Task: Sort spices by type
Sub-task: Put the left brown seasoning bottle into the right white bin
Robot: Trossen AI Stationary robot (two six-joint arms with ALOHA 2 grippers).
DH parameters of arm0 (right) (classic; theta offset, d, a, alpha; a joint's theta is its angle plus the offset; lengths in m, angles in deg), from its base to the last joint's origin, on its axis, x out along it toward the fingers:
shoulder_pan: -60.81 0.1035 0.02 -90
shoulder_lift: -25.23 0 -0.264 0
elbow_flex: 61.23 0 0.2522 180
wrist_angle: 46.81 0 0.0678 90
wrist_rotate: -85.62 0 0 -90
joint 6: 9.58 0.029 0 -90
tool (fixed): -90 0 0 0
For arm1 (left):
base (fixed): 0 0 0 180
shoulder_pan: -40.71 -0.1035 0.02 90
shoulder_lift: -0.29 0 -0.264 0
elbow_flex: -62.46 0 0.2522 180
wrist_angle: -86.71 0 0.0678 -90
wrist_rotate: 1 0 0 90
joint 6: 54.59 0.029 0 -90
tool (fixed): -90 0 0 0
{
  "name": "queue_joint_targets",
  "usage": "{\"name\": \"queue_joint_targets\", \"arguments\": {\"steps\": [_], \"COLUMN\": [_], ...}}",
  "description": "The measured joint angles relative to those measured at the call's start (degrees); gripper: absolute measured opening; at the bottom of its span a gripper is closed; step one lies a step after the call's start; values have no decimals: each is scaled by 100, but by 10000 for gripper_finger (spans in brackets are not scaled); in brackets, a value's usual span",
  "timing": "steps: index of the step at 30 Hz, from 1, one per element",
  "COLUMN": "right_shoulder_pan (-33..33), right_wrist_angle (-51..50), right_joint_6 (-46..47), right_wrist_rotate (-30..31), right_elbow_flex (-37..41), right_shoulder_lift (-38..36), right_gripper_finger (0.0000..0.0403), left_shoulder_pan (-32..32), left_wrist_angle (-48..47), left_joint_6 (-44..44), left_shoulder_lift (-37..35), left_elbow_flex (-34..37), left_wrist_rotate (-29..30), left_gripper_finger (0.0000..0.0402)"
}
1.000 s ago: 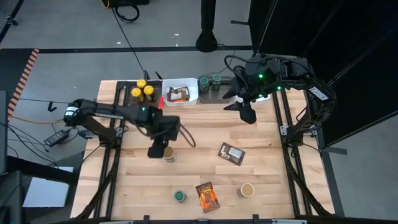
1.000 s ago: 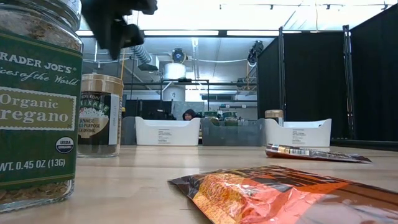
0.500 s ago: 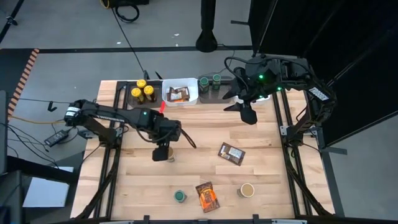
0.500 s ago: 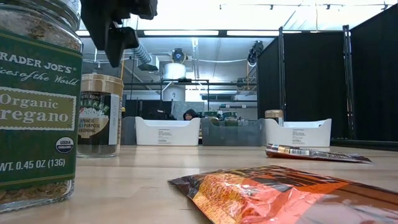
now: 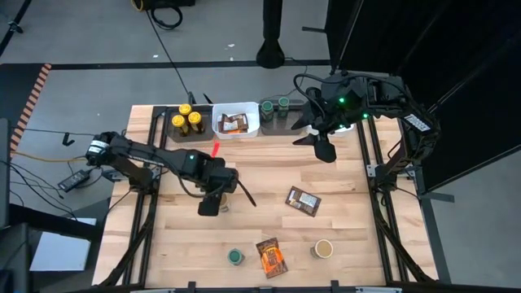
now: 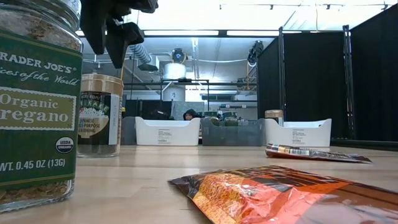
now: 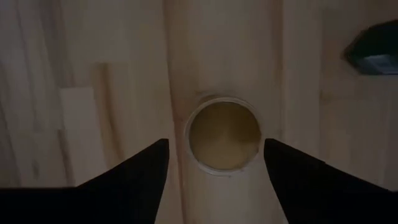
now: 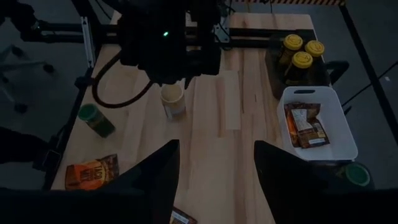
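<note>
My left gripper (image 5: 210, 205) hangs open over a tan-lidded jar (image 7: 224, 135), one finger on either side of the lid and above it, touching nothing. The low view shows the left gripper (image 6: 107, 53) a little above that jar (image 6: 99, 115), which stands upright on the table. Also on the table are a second tan-lidded jar (image 5: 324, 248), a green-lidded oregano jar (image 5: 235, 257), an orange packet (image 5: 271, 256) and a brown packet (image 5: 303, 200). My right gripper (image 5: 324, 148) waits open near the far right, above the table.
Along the far edge stand a dark bin with yellow-lidded jars (image 5: 186, 120), a white bin with packets (image 5: 236, 120), a dark bin with green-lidded jars (image 5: 277, 108) and a white bin (image 6: 297, 132) under the right arm. Bare wood lies mid-table (image 5: 269, 163).
My left gripper has moved a little toward the table's near edge and come down over the tan-lidded jar. The jar and the other spices have stayed in place.
</note>
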Motion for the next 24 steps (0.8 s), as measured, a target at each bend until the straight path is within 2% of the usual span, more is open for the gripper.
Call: {"name": "queue_joint_targets", "arguments": {"steps": [12,24], "right_shoulder_pan": [0,0], "right_wrist_angle": [2,2], "right_joint_6": [17,17], "right_wrist_rotate": [-1,-1], "right_elbow_flex": [0,0], "right_shoulder_lift": [0,2], "right_gripper_finger": [215,215], "left_shoulder_pan": [189,189], "left_wrist_angle": [63,173], "left_joint_6": [21,47], "left_shoulder_lift": [371,373], "left_elbow_flex": [4,61], "left_wrist_rotate": [74,-76], "left_gripper_finger": [269,269]}}
